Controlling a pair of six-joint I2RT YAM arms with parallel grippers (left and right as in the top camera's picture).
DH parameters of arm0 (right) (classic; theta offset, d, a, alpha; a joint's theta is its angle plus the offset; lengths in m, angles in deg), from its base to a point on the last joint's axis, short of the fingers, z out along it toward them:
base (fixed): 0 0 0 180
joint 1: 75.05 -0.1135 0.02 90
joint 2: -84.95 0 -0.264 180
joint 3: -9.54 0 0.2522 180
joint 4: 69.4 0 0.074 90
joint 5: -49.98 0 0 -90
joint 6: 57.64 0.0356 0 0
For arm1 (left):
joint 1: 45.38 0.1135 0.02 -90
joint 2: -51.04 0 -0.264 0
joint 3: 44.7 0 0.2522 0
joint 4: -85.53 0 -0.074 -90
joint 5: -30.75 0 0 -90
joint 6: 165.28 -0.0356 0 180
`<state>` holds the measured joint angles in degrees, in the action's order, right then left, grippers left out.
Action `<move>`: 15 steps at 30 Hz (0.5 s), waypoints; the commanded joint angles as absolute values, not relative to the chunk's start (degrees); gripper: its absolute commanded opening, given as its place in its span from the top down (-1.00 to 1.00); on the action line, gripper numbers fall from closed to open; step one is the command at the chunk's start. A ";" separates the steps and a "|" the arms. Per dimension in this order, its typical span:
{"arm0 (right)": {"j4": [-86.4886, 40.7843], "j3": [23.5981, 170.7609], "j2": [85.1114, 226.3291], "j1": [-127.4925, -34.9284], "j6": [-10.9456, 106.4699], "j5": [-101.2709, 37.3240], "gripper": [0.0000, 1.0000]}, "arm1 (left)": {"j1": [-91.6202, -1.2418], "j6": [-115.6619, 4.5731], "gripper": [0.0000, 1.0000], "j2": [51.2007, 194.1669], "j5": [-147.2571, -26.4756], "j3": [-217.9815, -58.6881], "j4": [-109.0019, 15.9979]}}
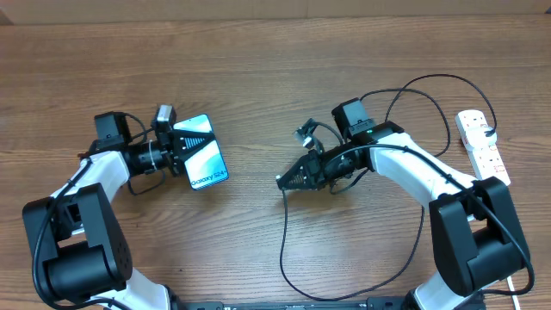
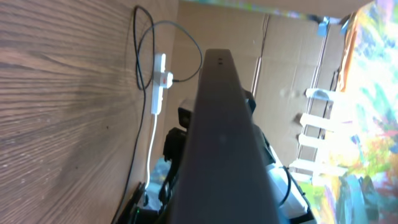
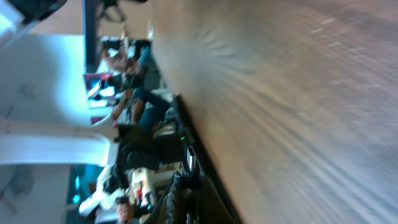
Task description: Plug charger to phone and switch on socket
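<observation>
The phone (image 1: 204,155) shows its blue-teal screen in the overhead view, with my left gripper (image 1: 182,146) shut on its left side. In the left wrist view the phone (image 2: 227,143) is a dark slab seen edge-on, hiding the fingers. My right gripper (image 1: 289,179) is shut on the charger (image 1: 282,241) near its free end, right of the phone with a gap between them. The silver connector tip (image 3: 191,158) sticks out past the dark fingers (image 3: 180,199). The thin black cable loops along the table's front and back up to the white socket (image 1: 482,145) at the far right.
The socket (image 2: 158,84) with its white cord also shows across the table in the left wrist view. Thicker black arm cables hang by both wrists. Beyond the table's edge in the right wrist view lies a blurred room.
</observation>
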<state>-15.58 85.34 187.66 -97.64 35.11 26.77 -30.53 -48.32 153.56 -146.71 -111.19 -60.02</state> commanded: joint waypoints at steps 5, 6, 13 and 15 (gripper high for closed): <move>-19.54 86.81 187.82 -101.26 33.36 40.12 0.92 | -31.21 -41.54 0.91 151.83 -149.77 -111.87 -63.47; -20.59 86.81 187.82 -101.48 33.47 41.17 0.92 | -31.21 -41.09 0.91 151.81 -149.77 -112.00 -63.45; -24.44 86.81 187.82 -102.25 39.37 41.08 0.92 | -31.23 -36.28 0.92 151.74 -149.22 -112.02 -63.41; -26.10 86.81 187.82 -102.90 41.34 41.08 0.92 | -31.27 -36.26 0.91 151.72 -148.81 -112.02 -63.43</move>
<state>-24.57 85.37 187.66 -101.83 37.69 39.07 -31.16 -38.77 153.56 -147.08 -111.19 -63.19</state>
